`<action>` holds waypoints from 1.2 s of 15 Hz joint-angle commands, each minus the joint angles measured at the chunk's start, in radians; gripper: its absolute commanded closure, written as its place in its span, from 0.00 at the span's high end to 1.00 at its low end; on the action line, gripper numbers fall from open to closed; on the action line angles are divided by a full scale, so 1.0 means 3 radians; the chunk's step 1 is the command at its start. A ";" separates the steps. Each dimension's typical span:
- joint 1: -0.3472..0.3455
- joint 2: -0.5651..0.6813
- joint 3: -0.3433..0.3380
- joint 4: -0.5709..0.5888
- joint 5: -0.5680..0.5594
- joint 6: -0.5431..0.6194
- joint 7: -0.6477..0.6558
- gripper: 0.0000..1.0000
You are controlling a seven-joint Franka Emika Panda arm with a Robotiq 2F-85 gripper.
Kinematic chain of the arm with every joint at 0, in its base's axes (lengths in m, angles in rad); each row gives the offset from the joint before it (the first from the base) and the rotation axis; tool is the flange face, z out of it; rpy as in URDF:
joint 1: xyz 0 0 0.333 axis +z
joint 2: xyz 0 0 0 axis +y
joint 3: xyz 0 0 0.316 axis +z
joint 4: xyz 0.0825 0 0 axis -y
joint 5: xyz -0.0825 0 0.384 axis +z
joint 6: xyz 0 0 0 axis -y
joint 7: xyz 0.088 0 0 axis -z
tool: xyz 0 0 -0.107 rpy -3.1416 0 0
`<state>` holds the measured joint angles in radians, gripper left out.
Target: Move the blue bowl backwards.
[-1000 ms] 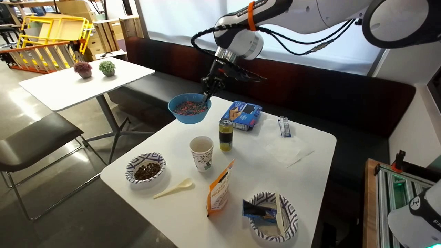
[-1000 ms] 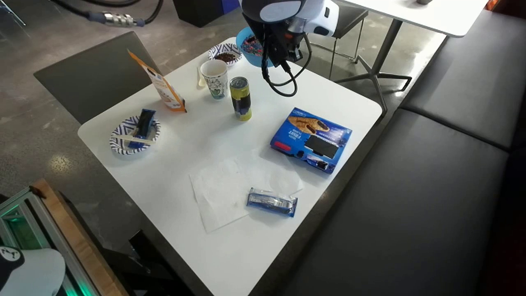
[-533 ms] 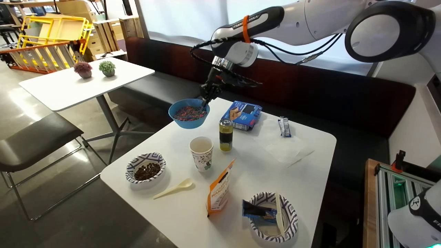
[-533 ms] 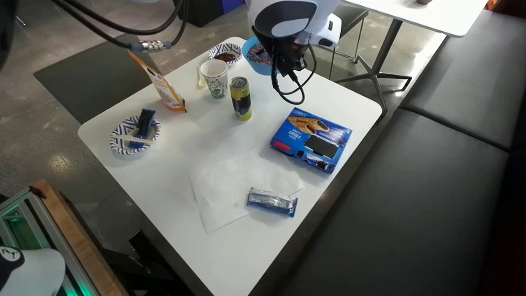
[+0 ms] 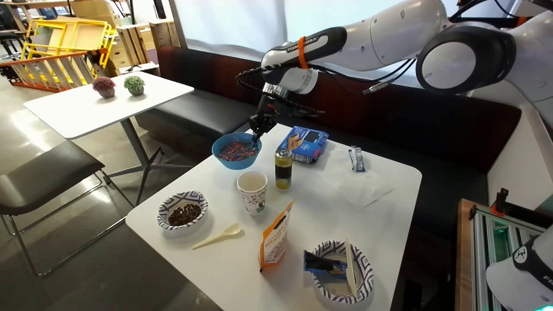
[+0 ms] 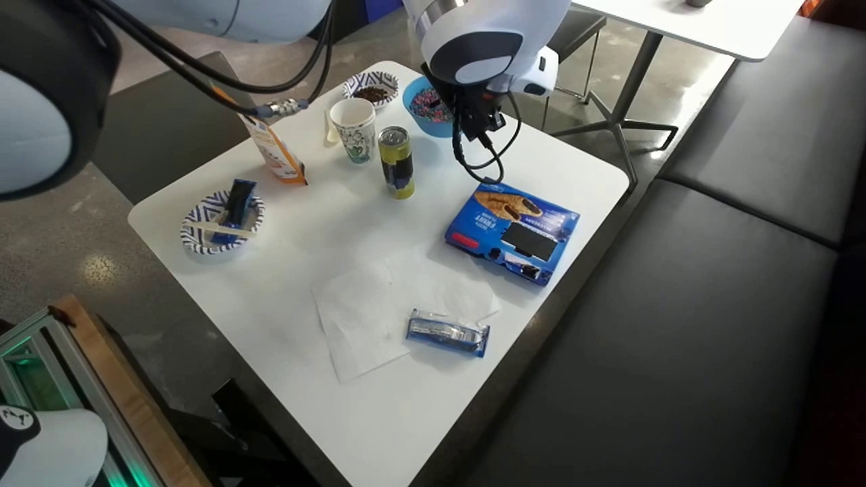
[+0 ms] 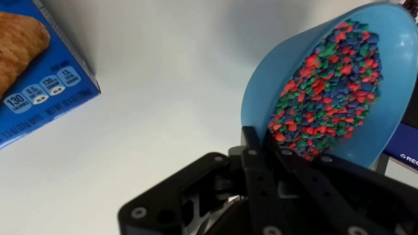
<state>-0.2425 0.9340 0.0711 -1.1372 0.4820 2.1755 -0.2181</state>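
The blue bowl [image 5: 236, 163] holds small red, green and dark blue pieces and shows in all views. In an exterior view it is at the far left part of the white table, behind the paper cup; it also shows in an exterior view [image 6: 431, 126], partly behind the arm. My gripper [image 5: 255, 137] is shut on the bowl's rim. In the wrist view the fingertips [image 7: 259, 137] pinch the rim of the bowl [image 7: 261, 85], one finger outside and one inside. The bowl is low over the table; I cannot tell whether its base touches.
A paper cup [image 5: 252, 190] and a yellow can [image 5: 283, 169] stand near the bowl. A blue box [image 5: 303, 144] lies right of it. A patterned bowl with dark pieces [image 5: 166, 206], a spoon [image 5: 220, 236], an orange-white pouch [image 5: 274, 242] and a patterned plate [image 5: 367, 276] are also on the table [image 5: 319, 229].
My gripper and the blue bowl in it have moved down toward the table. The arm has lowered too. The other objects on the table have not moved.
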 commanded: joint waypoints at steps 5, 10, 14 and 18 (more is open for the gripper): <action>-0.0033 0.0313 0.0076 0.0469 -0.0125 -0.0138 0.0307 0.01; -0.0024 0.0437 0.0075 0.0592 -0.0197 -0.0145 0.0420 0.01; -0.0030 0.0506 0.0090 0.0658 -0.0219 -0.0158 0.0429 0.01; -0.0033 0.0556 0.0100 0.0703 -0.0238 -0.0172 0.0428 0.01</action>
<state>-0.2405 1.0776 0.0748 -0.9961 0.4266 2.1749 -0.1222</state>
